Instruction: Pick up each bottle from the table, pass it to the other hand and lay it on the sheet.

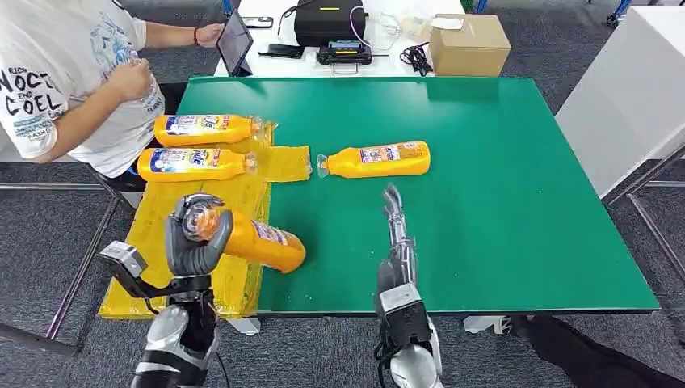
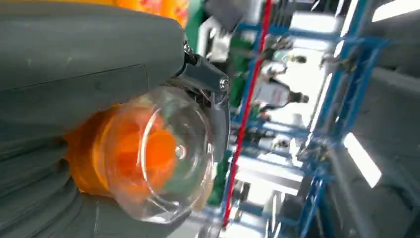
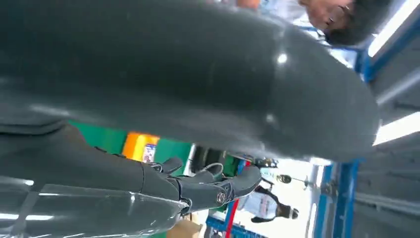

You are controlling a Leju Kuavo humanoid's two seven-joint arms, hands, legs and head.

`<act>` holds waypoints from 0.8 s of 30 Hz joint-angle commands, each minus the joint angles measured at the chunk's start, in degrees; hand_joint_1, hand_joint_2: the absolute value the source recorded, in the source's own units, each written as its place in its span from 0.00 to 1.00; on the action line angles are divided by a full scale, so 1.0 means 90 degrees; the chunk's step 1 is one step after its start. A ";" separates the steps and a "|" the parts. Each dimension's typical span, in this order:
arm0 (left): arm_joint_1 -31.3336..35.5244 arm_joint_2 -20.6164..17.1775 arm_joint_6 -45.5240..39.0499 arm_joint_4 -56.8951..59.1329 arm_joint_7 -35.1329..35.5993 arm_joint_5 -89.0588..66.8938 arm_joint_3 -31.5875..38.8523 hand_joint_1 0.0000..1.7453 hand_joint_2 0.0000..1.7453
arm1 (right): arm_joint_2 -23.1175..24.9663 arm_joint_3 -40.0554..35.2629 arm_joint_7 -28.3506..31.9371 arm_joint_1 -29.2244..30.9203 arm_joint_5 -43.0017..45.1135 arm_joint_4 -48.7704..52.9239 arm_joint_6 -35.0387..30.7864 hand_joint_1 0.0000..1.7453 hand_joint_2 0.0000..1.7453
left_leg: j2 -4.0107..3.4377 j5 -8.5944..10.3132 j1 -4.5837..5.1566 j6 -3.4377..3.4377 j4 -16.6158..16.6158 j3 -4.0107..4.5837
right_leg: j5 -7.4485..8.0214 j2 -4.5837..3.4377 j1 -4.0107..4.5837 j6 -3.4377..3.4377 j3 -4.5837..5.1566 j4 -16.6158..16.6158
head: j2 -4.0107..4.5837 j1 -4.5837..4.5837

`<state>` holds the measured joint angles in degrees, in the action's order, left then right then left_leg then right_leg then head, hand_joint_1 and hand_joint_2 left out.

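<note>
My left hand (image 1: 194, 238) grips an orange bottle (image 1: 262, 242) near its clear cap end, over the yellow sheet's (image 1: 161, 242) near part. The left wrist view shows that clear cap (image 2: 158, 158) close up against the hand's grey cover (image 2: 84, 54). Two more orange bottles (image 1: 206, 128) (image 1: 194, 163) lie on the sheet's far part. A further orange bottle (image 1: 376, 159) lies on its side on the green table (image 1: 501, 186). My right hand (image 1: 396, 230) is open, fingers straight, above the table short of that bottle; its dark fingers (image 3: 208, 186) show in the right wrist view.
A person in a white shirt (image 1: 65, 81) sits at the far left beside the sheet. Behind the table stand a cardboard box (image 1: 468, 44), a black device (image 1: 327, 24) and a tablet (image 1: 234, 40). A white cabinet (image 1: 630, 97) is at the right.
</note>
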<state>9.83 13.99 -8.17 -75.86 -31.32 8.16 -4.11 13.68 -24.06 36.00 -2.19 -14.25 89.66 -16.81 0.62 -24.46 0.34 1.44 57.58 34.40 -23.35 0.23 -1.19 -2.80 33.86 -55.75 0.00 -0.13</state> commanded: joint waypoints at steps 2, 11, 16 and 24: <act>0.0441 -0.0173 -0.0702 -0.0401 -0.0371 -0.0857 0.0141 1.00 1.00 | -0.0222 0.0013 0.0036 0.0211 0.0270 -0.0114 0.0019 0.00 0.00 | -0.0008 -0.0011 -0.0013 -0.0012 0.0006 -0.0013 | -0.0006 -0.0005 0.0014 0.0015 -0.0015 0.0001 | 0.0000 0.0000; 0.0669 -0.0545 -0.1375 -0.0512 -0.0427 -0.3010 -0.0360 1.00 1.00 | -0.0196 0.0015 -0.0001 0.0419 0.0456 -0.0354 0.0201 0.00 0.00 | -0.0007 -0.0010 -0.0014 -0.0012 0.0007 -0.0013 | -0.0005 -0.0003 0.0015 0.0015 -0.0016 0.0001 | 0.0000 0.0002; 0.0730 -0.0528 -0.1125 -0.0297 -0.0269 -0.3288 -0.0425 1.00 1.00 | -0.0174 0.0060 -0.0004 0.0436 0.0504 -0.0419 0.0238 0.00 0.00 | -0.0003 -0.0002 -0.0006 -0.0007 -0.0002 -0.0009 | 0.0000 -0.0001 0.0006 0.0010 -0.0011 0.0005 | 0.0000 0.0002; 0.0861 -0.0861 -0.1294 0.0951 0.0047 -0.5588 -0.1088 1.00 1.00 | -0.0179 0.0129 -0.0046 0.0471 0.0541 -0.0395 0.0516 0.00 0.00 | 0.0005 -0.0005 -0.0008 -0.0012 -0.0009 -0.0032 | -0.0007 0.0007 0.0009 0.0015 -0.0036 0.0013 | 0.0000 0.0002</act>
<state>13.59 10.71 -18.36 -79.28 -32.87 -32.35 -8.24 13.53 -23.91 36.06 -0.19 -9.18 88.89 -13.31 0.63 -24.45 0.34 1.44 57.59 34.41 -23.35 0.23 -1.19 -2.80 33.88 -55.75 0.00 -0.11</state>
